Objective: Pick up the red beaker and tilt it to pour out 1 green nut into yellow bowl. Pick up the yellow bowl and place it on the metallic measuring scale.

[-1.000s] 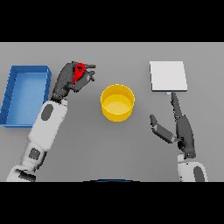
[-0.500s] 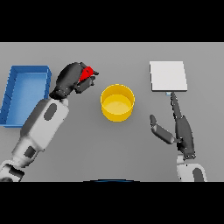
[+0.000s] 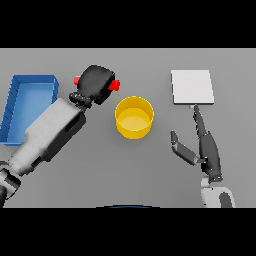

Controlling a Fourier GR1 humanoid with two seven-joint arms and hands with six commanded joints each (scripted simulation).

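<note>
The left robot hand (image 3: pixel 97 83) is raised over the grey bench (image 3: pixel 125 170), left of centre and toward the far side, with its dark fingers curled round the red beaker (image 3: pixel 114 85). The hand covers most of the beaker; only a red bit shows at the hand's right edge and another small red bit at its left edge. The beaker's right end sits just left of, and a little farther than, the rim of the yellow bowl (image 3: pixel 134 117). How far the beaker is tipped cannot be told, and its contents are hidden by the hand.

The yellow bowl stands upright on the bench near the middle, apart from both hands. Its inside shows only a yellow floor; no green nut can be made out in it.

At the far left lies a blue tray (image 3: pixel 15 100), with only blue floor showing between its walls; the left forearm crosses its near right corner.

At the far right lies the metallic measuring scale (image 3: pixel 192 86), a pale square plate with nothing on it. Just nearer than it, the right robot hand (image 3: pixel 207 150) is spread, fingers straight and pointing toward the scale, thumb out to the left, holding nothing.
</note>
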